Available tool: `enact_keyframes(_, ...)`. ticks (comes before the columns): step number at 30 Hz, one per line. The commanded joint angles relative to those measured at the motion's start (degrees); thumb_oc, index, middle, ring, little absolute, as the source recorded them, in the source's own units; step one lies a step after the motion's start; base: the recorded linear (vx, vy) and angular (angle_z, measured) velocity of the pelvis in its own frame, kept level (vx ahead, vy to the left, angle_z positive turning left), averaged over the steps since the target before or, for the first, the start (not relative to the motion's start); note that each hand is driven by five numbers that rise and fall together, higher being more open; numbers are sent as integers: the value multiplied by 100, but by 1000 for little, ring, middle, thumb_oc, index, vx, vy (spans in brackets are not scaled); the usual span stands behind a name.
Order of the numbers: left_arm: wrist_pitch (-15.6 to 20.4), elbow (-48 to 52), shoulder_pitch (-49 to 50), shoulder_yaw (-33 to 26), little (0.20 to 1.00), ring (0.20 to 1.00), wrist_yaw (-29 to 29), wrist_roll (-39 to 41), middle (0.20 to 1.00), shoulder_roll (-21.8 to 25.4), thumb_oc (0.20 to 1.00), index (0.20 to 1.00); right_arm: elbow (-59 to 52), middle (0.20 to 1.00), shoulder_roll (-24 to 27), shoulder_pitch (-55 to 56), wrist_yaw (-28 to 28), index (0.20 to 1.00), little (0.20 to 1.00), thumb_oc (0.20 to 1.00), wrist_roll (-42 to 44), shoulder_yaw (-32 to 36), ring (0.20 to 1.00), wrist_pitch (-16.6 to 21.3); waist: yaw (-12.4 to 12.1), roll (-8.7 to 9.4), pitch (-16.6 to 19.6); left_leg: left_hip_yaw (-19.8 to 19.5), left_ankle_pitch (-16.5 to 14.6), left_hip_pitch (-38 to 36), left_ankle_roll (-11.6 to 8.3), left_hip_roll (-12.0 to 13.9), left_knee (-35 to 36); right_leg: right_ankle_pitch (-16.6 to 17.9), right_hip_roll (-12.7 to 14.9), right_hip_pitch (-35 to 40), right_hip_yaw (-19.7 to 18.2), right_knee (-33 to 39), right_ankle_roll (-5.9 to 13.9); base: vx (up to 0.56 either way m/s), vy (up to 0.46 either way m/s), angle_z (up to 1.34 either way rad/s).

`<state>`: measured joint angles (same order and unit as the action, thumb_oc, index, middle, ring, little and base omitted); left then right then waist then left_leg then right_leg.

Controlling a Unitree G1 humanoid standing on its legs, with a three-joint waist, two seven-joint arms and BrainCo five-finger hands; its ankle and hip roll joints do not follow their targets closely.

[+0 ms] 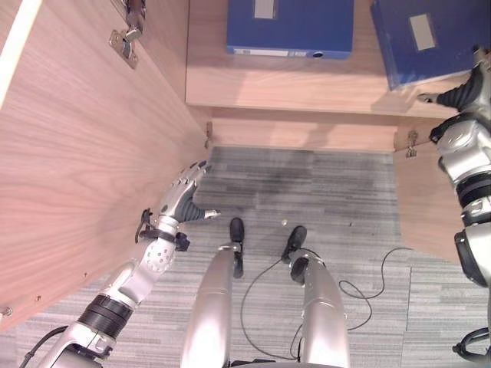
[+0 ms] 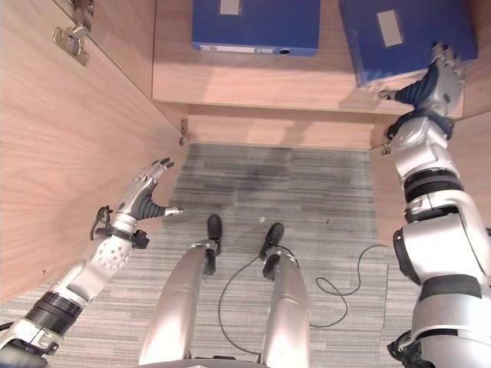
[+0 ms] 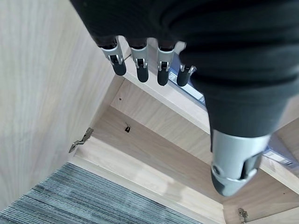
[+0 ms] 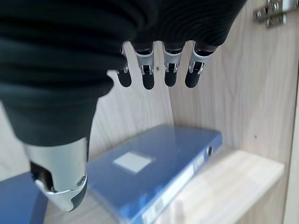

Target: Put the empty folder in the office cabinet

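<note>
Two blue folders are seen lying flat on the cabinet shelf (image 1: 307, 88), inside the open cabinet: one folder (image 1: 290, 27) towards the middle with its spine facing out, and a second folder (image 2: 406, 38) at the right end of the shelf, set slightly askew. The second folder is taken to be the task's thing, since the right hand (image 2: 439, 80) is raised just beside its front corner; whether contact is made there cannot be told from the eye views. In the right wrist view the fingers (image 4: 170, 70) are shown straight and spread above the folder, with nothing curled round it, so the hand is read as open and nothing is carried. The folder appears to be laid flat because a flat binder rests stably on a shelf and can be slid deeper with straight fingers. The left hand (image 1: 182, 195) is held low and to the left, near the inner face of the open cabinet door (image 1: 84, 161), with its fingers extended and relaxed and nothing held; it is judged to be kept there either to steady the door or simply to stay out of the way. The placing is judged to be nearly complete, with perhaps a final push needed to square the folder on the shelf.
</note>
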<state>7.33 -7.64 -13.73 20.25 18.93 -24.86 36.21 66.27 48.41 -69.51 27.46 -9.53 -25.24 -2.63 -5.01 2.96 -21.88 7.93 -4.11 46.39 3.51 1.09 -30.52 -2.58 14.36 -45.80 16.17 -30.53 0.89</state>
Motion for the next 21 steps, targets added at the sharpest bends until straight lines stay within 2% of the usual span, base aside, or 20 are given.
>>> enact_keyframes(1, 163, 377, 362, 19, 1000, 1000, 133, 170, 1000, 15, 1000, 1000, 317, 1000, 397, -1, 17, 1000, 1000, 1000, 269, -508, 1000, 51, -11, -55, 655, -417, -1071, 22, -112, 9, -272, 78, 188, -101, -109, 515, 459, 0, 0, 0)
enact_keyframes(5, 169, 377, 412, 22, 1000, 1000, 80, 177, 1000, 70, 1000, 1000, 646, 1000, 476, -344, -131, 1000, 1000, 1000, 288, -744, 1000, 55, -30, -86, 699, -391, -1085, 61, -89, -9, -268, 105, 208, -207, -145, 484, 470, -3, -1, -5)
enact_keyframes(12, 211, 356, 502, 36, 1000, 1000, -14, 226, 1000, 169, 1000, 1000, 921, 1000, 331, -848, -422, 1000, 1000, 1000, 207, -1281, 1000, 87, -108, -83, 681, -371, -1052, 36, -83, -48, -141, 173, 239, -217, -153, 576, 495, -3, 0, -2)
enact_keyframes(21, 253, 405, 555, 108, 1000, 1000, -369, 234, 1000, 321, 1000, 1000, 1512, 1000, 29, -662, -1164, 1000, 1000, 1000, 132, -1476, 1000, 57, -143, -92, 687, -383, -988, -3, -113, -70, 37, 193, 257, -180, -110, 670, 501, 0, 0, 0)
